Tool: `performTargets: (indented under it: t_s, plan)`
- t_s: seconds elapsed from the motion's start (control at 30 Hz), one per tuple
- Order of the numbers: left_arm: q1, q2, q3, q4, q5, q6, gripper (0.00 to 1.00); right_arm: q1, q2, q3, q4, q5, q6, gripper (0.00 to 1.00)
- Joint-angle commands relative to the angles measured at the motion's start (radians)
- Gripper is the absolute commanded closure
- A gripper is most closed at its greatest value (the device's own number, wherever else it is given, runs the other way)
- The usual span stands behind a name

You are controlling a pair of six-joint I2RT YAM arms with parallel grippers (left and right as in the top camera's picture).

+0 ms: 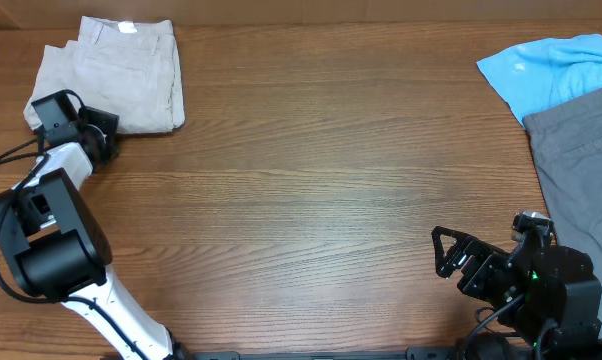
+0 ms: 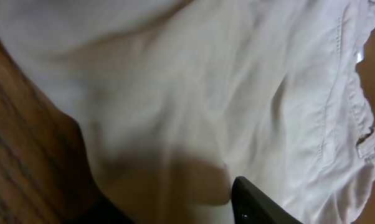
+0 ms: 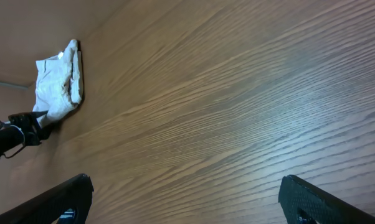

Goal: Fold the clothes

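Shorts (image 1: pixel 116 75), one folded beige pair, are lying in the counter's (image 1: pixel 311 180) far-left corner. The left end effector (image 1: pixel 105 132) is sitting at their edge, opening unclear; the right end effector (image 1: pixel 441 252) is gaping wide.

The left arm (image 1: pixel 53 215) has boxy black joints, white links and a thin black cable (image 1: pixel 11 155); the right arm (image 1: pixel 546 285) is all black with a small green light (image 1: pixel 530 274).
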Motion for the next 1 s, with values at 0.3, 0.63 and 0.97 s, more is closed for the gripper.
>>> performTargets:
  t_s: [0.3, 0.63, 0.97]
  plan:
    - [0.009, -0.183, -0.001, -0.111, -0.077, 0.183, 0.38, 0.004, 0.000, 0.014, 0.007, 0.007, 0.004, 0.00]
    - [0.011, -0.493, -0.001, -0.321, -0.054, 0.236, 0.38, 0.004, 0.000, 0.014, 0.007, 0.007, 0.004, 0.00]
    - [0.009, -0.873, -0.002, -0.492, 0.510, 0.368, 0.01, 0.004, 0.000, 0.014, 0.007, 0.007, 0.004, 0.00]
